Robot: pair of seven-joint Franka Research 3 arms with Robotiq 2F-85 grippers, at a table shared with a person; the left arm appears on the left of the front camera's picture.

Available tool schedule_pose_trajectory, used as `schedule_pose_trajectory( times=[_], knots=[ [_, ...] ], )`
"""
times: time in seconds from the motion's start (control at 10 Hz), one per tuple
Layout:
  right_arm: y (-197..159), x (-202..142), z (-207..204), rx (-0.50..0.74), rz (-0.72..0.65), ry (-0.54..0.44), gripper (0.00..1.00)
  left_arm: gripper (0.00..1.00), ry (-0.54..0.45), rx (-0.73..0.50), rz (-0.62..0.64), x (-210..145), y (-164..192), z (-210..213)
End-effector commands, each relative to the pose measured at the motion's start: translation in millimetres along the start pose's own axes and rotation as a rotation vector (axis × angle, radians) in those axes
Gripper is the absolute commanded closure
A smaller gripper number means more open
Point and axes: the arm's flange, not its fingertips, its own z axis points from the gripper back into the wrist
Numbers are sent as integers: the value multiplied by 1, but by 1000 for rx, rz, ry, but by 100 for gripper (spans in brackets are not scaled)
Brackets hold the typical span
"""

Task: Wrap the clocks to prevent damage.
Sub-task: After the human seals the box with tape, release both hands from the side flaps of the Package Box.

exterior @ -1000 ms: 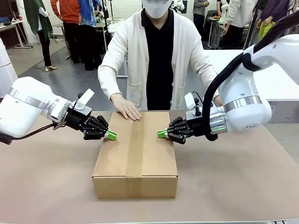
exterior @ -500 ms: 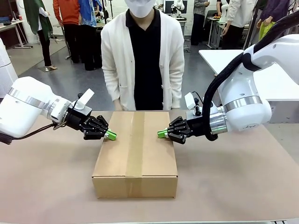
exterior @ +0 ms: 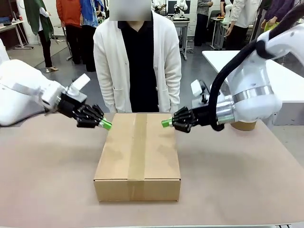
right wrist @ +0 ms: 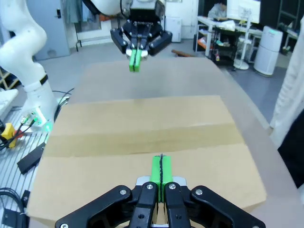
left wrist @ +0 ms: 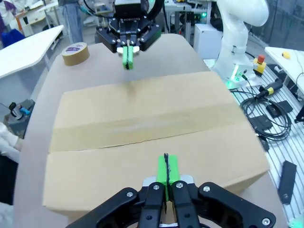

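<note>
The clocks are out of view. A closed brown cardboard box with a tape strip along its top seam lies in the middle of the table. My left gripper hovers shut just above the box's far left corner, nothing between its green pads. My right gripper hovers shut above the far right corner, also holding nothing. In the left wrist view my left gripper points across the box at the right gripper. In the right wrist view my right gripper faces the left gripper over the box.
A person in a white cardigan stands upright at the far edge, hands off the table. A brown tape roll lies on the table behind my right arm. Bare brown tabletop surrounds the box.
The person pulled a hand off the box top and stood up straight. Both grippers rose off the box top and drew slightly outward, staying shut.
</note>
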Motion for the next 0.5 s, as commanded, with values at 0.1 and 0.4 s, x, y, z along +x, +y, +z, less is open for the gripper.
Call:
schedule_pose_trajectory(
  times=[0.1,0.4],
  knots=[
    [16,75,59,12,-52,289,99,100,195,16,87,55,-36,72],
    [38,128,124,-113,-60,405,99,100,263,102,156,77,-79,130]
  ],
)
